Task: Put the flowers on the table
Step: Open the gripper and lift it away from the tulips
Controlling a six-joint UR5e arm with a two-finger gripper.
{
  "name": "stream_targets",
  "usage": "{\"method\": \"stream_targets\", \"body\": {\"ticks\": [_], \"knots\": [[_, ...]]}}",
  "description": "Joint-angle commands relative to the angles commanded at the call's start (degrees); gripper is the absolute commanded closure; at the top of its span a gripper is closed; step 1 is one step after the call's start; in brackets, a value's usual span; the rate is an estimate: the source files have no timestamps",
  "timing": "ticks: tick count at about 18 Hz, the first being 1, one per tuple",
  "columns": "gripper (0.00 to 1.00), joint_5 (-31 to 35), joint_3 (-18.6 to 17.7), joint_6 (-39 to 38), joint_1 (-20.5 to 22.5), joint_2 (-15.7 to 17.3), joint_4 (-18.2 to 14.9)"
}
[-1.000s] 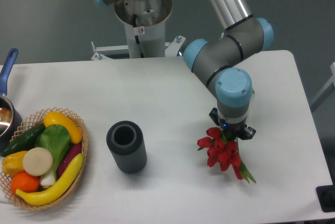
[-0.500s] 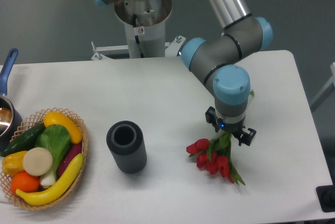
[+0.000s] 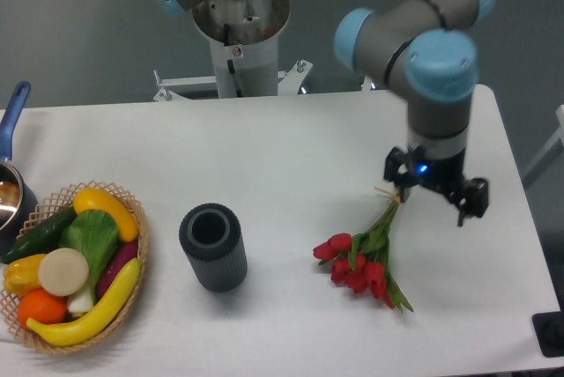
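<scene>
Now the flowers [image 3: 363,256] lie flat on the table [image 3: 291,157], right of the vase [image 3: 212,247]. Gripper [image 3: 435,194] hangs spread wide, empty, beside the stems.

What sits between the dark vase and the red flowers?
Nothing: the fixed camera shows only bare table between the vase and the flowers.

The pincer [image 3: 434,195] has released the flowers [image 3: 363,256] and risen.

The flowers [image 3: 361,258] lie flat on the table [image 3: 264,157], the open claw [image 3: 435,200] just above their stems.
</scene>
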Motion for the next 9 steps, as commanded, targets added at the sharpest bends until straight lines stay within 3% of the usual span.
{"method": "stream_targets", "body": {"ticks": [5,9], "knots": [[0.00,-1.3,-0.6,13.2,6.1,4.7,-9.0],[0.00,-1.8,-0.6,15.8,7.0,4.9,-9.4]]}}
